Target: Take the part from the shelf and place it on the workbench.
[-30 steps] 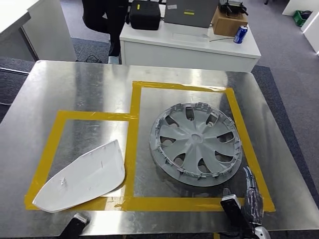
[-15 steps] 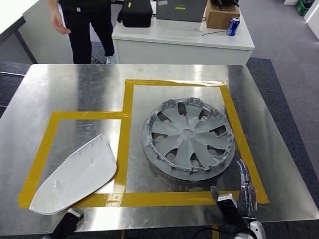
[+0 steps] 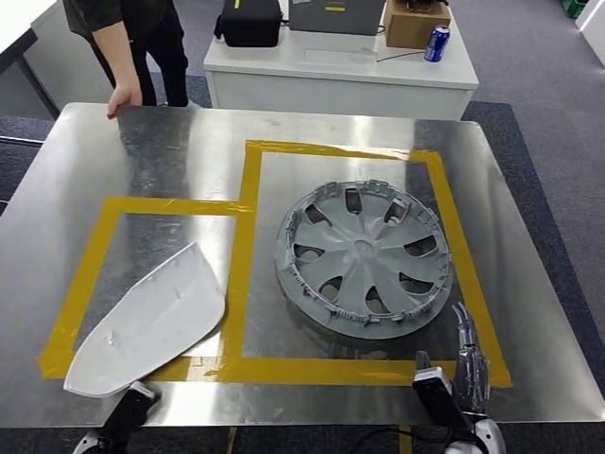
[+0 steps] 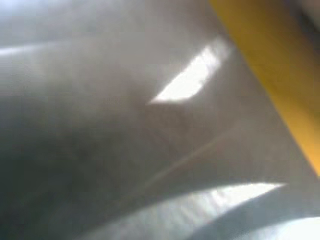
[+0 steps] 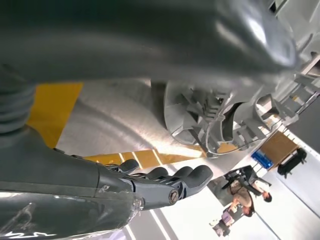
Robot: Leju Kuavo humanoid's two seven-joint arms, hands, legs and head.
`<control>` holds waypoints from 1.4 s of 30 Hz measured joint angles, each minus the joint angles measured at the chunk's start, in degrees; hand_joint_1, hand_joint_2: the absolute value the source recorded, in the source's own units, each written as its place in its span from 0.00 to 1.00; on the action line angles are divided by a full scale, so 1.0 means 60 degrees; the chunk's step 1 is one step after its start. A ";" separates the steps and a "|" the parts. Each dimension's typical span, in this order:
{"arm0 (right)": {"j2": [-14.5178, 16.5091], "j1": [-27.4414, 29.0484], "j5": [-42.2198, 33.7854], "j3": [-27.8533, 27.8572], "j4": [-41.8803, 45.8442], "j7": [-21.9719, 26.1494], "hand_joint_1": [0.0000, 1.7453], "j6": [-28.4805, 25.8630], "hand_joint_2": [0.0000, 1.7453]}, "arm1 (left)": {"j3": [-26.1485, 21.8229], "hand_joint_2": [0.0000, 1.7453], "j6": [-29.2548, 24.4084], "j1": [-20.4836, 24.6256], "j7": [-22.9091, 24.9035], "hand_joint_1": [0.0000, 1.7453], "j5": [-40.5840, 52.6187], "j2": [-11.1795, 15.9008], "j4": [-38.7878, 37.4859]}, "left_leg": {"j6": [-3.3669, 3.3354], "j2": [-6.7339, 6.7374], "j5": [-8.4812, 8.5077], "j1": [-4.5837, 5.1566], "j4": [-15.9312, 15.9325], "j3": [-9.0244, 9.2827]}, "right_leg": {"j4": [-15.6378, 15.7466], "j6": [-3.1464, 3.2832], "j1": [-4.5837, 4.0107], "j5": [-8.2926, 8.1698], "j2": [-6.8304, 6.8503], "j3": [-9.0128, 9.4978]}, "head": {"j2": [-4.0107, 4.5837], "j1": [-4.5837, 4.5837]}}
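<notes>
Right hand [image 3: 471, 364] sits at the near edge of the workbench [image 3: 179, 156], fingers [image 5: 177, 180] stretched out side by side, palm holding nothing. It's just beside the hubcap [image 3: 364, 257], not touching it as far as I can see; the rim is just beyond the fingertips. Reads to me as a released part: the hubcap lies flat inside the square yellow tape outline [image 3: 246, 236], which looks like its marked drop zone.

Left hand [image 3: 125, 416] is low at the near edge, mostly out of frame, so I can't tell whether its fingers are spread or curled. Just past it lies the white cover panel [image 3: 146, 322], flat on the bench, its near edge overlapping the tape of the smaller marked bay. Left wrist camera is a blur of metal and tape, no help.

Farther out from both hands: a person's hand [image 3: 123, 96] resting on the far edge of the bench, and a white desk [image 3: 342, 71] behind with a blue can [image 3: 436, 43].

Judgement: placement looks done, both parts down.
</notes>
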State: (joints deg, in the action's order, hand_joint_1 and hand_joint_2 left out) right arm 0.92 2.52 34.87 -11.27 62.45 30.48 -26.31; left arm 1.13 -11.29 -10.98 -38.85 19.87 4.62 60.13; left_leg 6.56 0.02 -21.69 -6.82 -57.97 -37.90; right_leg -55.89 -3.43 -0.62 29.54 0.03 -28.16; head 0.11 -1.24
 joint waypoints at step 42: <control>0.0011 0.0088 0.0017 0.0008 -0.0051 0.0009 0.00 -0.0037 0.00 | 0.0013 0.00 0.0013 -0.0104 -0.0032 0.00 0.0025 0.0064 -0.0018 | 0.0029 0.0150 -0.0060 0.0016 0.0600 0.0761 | 0.0576 0.0028 0.0003 -0.0012 -0.0155 0.0646 | 0.0000 0.0005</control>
State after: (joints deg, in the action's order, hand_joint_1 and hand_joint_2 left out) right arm 0.98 3.05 34.97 -11.22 62.14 30.53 -26.53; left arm 1.20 -11.22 -11.61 -39.04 20.03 5.01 60.02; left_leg 6.73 0.92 -22.05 -6.72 -54.37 -33.34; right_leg -52.43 -3.26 -0.60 29.46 -0.90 -24.29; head 0.11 -1.21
